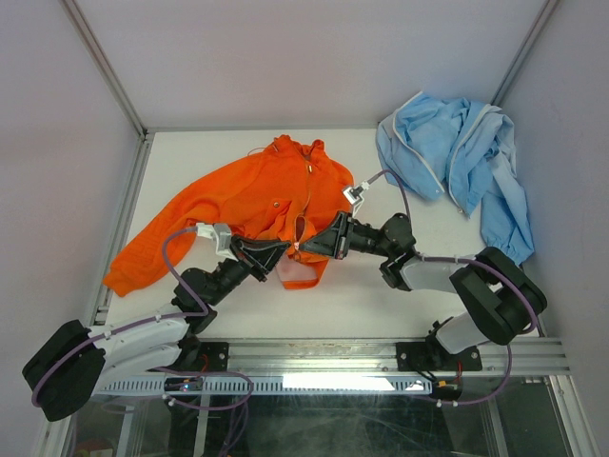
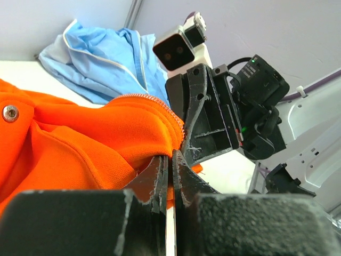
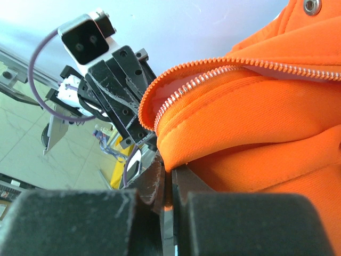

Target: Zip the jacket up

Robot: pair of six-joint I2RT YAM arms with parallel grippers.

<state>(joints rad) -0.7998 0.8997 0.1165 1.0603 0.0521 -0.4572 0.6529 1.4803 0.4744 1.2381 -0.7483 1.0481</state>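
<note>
The orange jacket [image 1: 257, 195] lies spread on the white table, collar toward the back, its front unzipped with pale lining showing at the hem. My left gripper [image 1: 282, 249] is shut on the jacket's lower front edge; in the left wrist view the orange fabric [image 2: 106, 138] is pinched between my fingers [image 2: 160, 176]. My right gripper [image 1: 306, 249] is shut on the facing hem edge from the right, almost touching the left one. In the right wrist view the open zipper teeth [image 3: 213, 74] run above the pinched hem [image 3: 181, 154].
A light blue garment [image 1: 457, 157] with white trim lies crumpled at the back right corner. The enclosure walls and metal posts bound the table. The jacket's left sleeve [image 1: 143, 252] reaches toward the table's left edge.
</note>
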